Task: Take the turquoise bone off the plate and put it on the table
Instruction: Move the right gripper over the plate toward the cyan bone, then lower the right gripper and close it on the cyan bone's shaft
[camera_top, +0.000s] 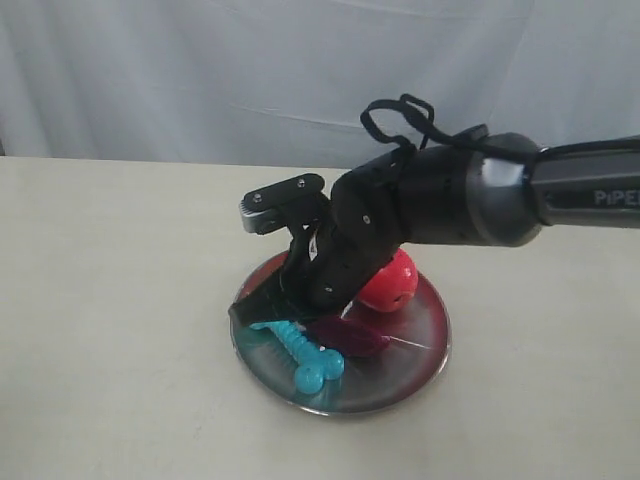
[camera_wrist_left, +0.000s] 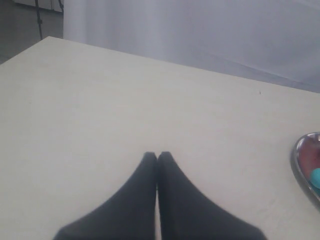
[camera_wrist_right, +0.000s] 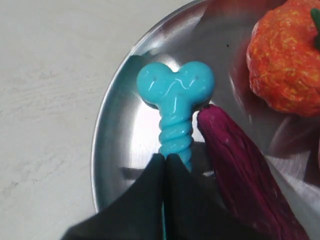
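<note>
1. The surface (camera_top: 120, 300) is a broad matte beige top. It carries the plate and offers bare space on every side of it.
2. The plate (camera_top: 420, 350) is round, shallow and mirror-bright. Treat it as slick and free to slide if it is pushed.
3. The right gripper (camera_wrist_right: 165, 159) hangs over the plate edge nearest the left side of the exterior view. Its fingers are pressed together, with only a sliver of turquoise visible between them. The tips lie over the toy's shaft, but they do not clamp it.
4. The left gripper (camera_wrist_left: 157, 156) is closed on nothing and hangs over bare surface well away from the plate.
5. An orange-red toy fruit (camera_top: 392, 283) sits at the far part of the plate.
6. A dark purple wedge (camera_top: 347, 338) lies alongside the toy, and its tip touches the toy just below the knobbed end.
7. The turquoise bone (camera_wrist_right: 175, 92) lies flat on the plate near the rim.
   - Handling: it is probably light, rubbery and slightly yielding, and its glossy skin may slip.
   - Hold point: grip across the ribbed shaft, midway between the knobs, because the ribs resist sliding.
   - Avoid the rounded knobs, and avoid the side against the wedge.
</note>
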